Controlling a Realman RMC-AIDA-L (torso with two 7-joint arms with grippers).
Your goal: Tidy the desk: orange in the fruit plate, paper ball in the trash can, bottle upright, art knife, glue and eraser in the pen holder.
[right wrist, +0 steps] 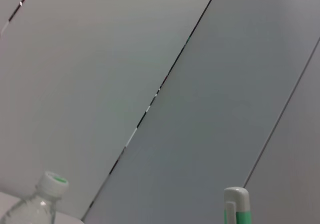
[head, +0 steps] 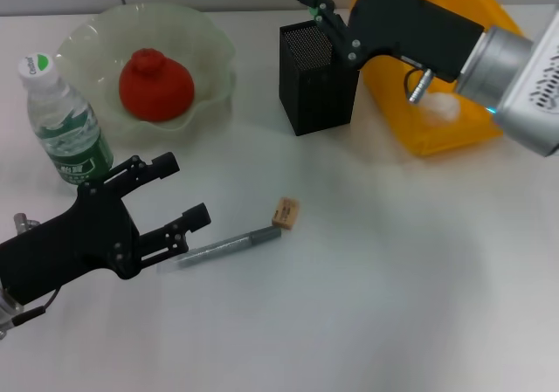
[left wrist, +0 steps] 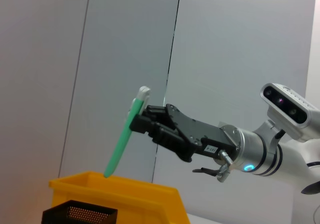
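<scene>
We hold glue [left wrist: 126, 136] pinched in right claw [left wrist: 145, 123] above pen holder [head: 316, 76] near worktop's far edge. Glue tilted: tip may catch rim, drop outside. Left claw [head: 179, 191] wide, idle, near-left corner.

Even, bright light falls on my desk [head: 393, 305]; shadows are soft and faint. My right arm's silver cuff [head: 524, 82] looks blurred.

Glue [left wrist: 125, 136] tilted above pen holder [head: 313, 76]

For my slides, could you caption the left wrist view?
Right pincer holds the glue above the pen holder.
</scene>
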